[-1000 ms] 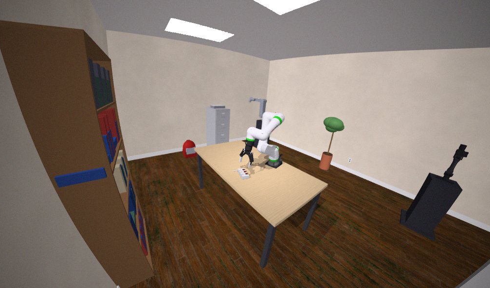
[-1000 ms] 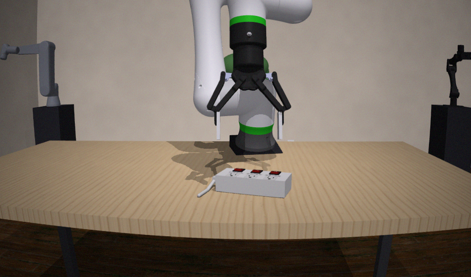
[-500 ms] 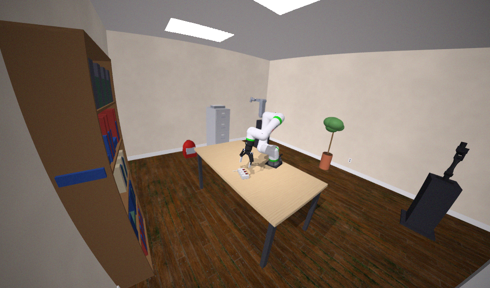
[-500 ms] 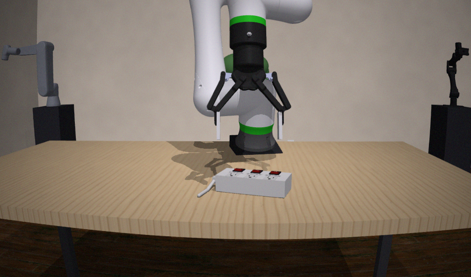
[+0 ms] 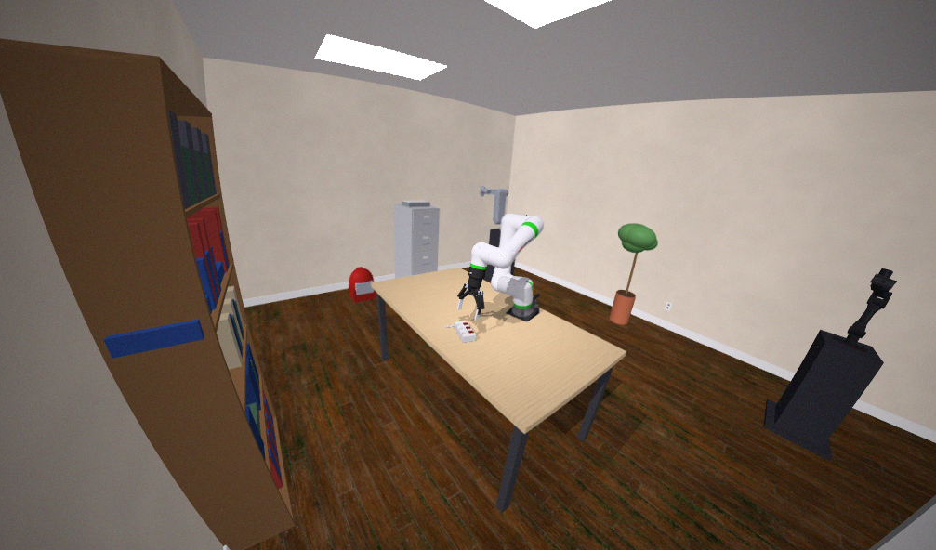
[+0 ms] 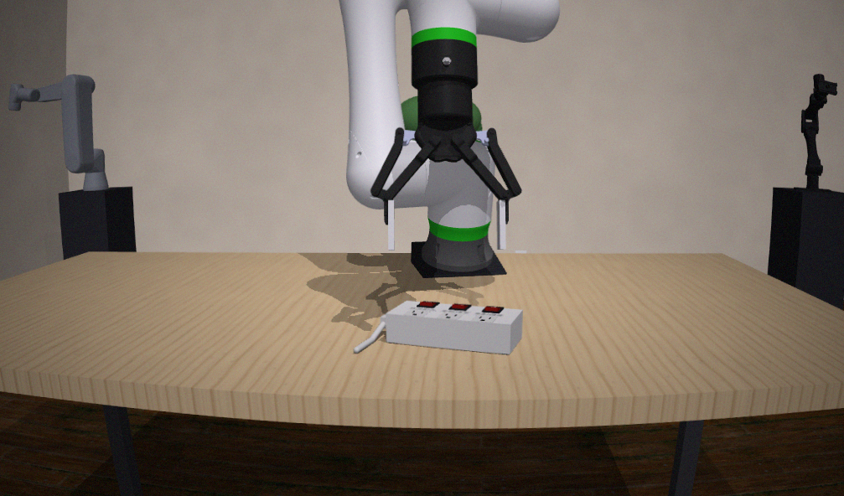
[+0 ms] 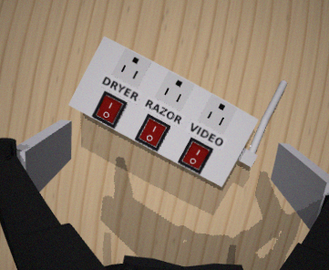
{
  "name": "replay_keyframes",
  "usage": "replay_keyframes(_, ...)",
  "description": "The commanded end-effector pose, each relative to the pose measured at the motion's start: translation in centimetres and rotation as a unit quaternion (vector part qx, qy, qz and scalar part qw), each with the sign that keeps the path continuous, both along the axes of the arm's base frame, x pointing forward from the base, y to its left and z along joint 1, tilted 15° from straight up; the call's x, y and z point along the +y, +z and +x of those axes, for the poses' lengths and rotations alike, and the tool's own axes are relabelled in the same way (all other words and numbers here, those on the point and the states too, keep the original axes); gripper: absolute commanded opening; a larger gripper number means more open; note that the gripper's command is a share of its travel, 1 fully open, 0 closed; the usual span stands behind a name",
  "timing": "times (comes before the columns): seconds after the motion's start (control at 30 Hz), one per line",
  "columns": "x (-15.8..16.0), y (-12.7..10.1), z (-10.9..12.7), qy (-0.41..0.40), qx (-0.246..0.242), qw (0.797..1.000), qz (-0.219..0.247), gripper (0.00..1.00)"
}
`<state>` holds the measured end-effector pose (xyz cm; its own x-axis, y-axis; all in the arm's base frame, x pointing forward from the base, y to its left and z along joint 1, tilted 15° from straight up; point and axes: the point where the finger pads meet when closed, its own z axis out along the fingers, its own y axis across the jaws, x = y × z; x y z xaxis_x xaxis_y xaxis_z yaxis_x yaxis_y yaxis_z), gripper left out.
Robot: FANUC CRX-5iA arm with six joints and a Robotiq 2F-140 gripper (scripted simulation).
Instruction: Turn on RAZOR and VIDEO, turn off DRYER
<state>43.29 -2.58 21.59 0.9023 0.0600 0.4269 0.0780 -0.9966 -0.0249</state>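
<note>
A white power strip (image 7: 162,111) lies face up on the wooden table, with a short white cord stub (image 7: 267,119) at its VIDEO end. It carries three red rocker switches labelled DRYER (image 7: 107,109), RAZOR (image 7: 152,131) and VIDEO (image 7: 194,154). I cannot tell from their look which are on. The strip also shows in the exterior and top views (image 6: 453,325) (image 5: 465,332). My gripper (image 6: 445,231) (image 7: 174,150) hangs open and empty above the strip, well clear of it, fingers pointing down and spread wider than the strip's length.
The arm's black base (image 6: 457,259) stands on the table behind the strip. Off the table are a bookshelf (image 5: 149,287), a filing cabinet (image 5: 415,236), a potted plant (image 5: 631,273) and two other robot arms on black pedestals.
</note>
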Motion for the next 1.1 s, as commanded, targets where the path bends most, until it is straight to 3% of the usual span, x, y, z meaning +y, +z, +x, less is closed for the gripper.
replay_keyframes(0.0, 0.0, 0.0, 0.0, 0.000, 0.000, 1.000, 0.000, 1.00)
replay_keyframes(0.2, -0.1, 0.4, 0.2, -0.003, 0.005, 1.000, 0.000, 1.00)
replay_keyframes(0.3, -0.6, 3.3, 1.8, -0.023, 0.048, 0.999, 0.004, 1.00)
replay_keyframes(0.37, -0.6, 3.3, 1.8, -0.023, 0.048, 0.999, 0.004, 1.00)
replay_keyframes(0.53, -1.0, 5.9, 3.4, -0.039, 0.091, 0.995, 0.011, 1.00)
replay_keyframes(1.07, -1.1, 6.2, 3.6, -0.040, 0.096, 0.994, 0.012, 1.00)
